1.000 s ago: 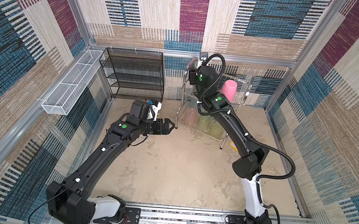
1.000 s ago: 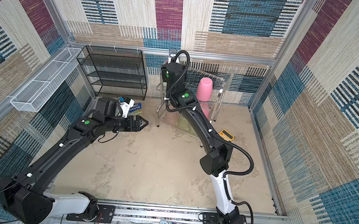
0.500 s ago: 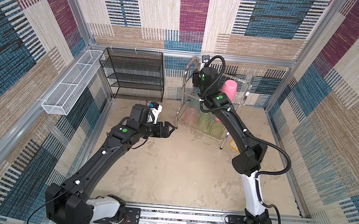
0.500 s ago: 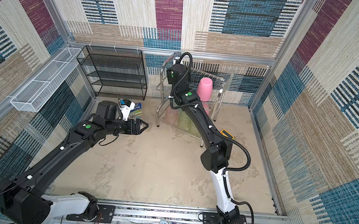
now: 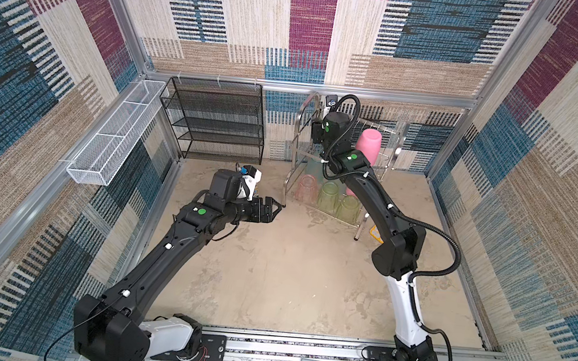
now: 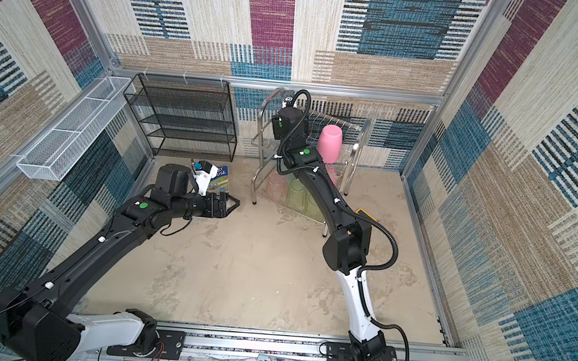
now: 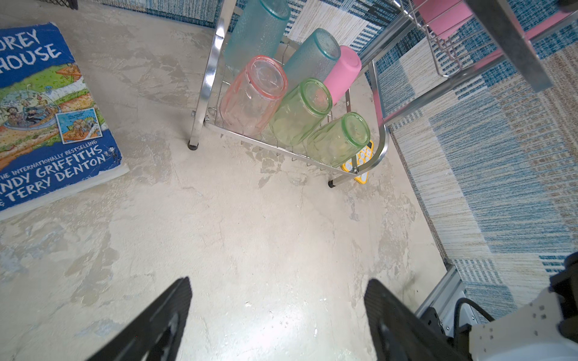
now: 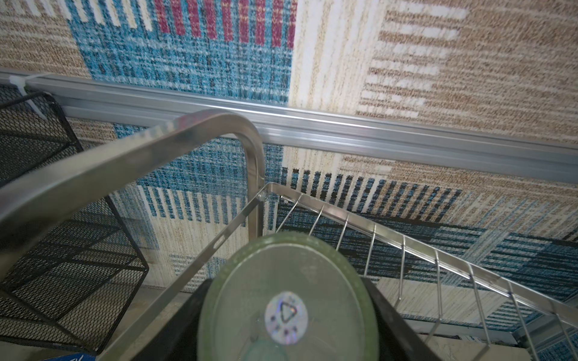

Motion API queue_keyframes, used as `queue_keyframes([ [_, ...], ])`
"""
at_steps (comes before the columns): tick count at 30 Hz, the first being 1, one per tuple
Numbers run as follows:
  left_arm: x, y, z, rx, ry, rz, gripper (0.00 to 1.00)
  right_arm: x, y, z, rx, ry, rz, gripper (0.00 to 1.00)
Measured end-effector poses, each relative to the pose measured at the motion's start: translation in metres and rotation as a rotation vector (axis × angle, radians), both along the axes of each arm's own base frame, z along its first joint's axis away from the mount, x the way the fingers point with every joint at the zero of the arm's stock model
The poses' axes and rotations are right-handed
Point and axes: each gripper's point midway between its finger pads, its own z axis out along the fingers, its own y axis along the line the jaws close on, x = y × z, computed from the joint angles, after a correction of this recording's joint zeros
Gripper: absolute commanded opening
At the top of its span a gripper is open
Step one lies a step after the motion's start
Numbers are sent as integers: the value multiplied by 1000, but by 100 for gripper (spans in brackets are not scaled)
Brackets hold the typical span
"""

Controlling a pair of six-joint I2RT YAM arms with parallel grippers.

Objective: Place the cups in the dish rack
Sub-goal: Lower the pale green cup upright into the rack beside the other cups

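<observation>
Evidently base-up for draining, a green cup [image 8: 286, 275] sits clamped in the right gripper [image 8: 286, 300] at an upper corner of the dish rack [image 8: 344, 213]; the left gripper [image 7: 278, 283] gapes empty over the surface [image 7: 250, 218].

Right arm [image 5: 370, 193]: its top end has swung a little sideways, nearer the pink cup [image 5: 368, 145] on the top shelf of the rack [image 7: 215, 53]. Its elbow has crept a bit closer to the rack too.
Left arm [image 5: 162, 256]: it has sunk down a little.
Left gripper [image 5: 277, 207]: it hangs a touch lower over the floor [image 5: 289, 269] than before.
</observation>
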Motion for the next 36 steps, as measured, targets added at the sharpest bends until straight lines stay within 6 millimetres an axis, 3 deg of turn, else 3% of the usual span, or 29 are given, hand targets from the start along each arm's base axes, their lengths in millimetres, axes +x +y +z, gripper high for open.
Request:
queue_keyframes([
  [21, 0, 0, -2, 2, 4, 1, 90, 3, 7, -10, 23, 17, 22, 65],
  [36, -2, 2, 1, 0, -8, 4, 90, 3, 6, -12, 18, 23, 19, 76],
])
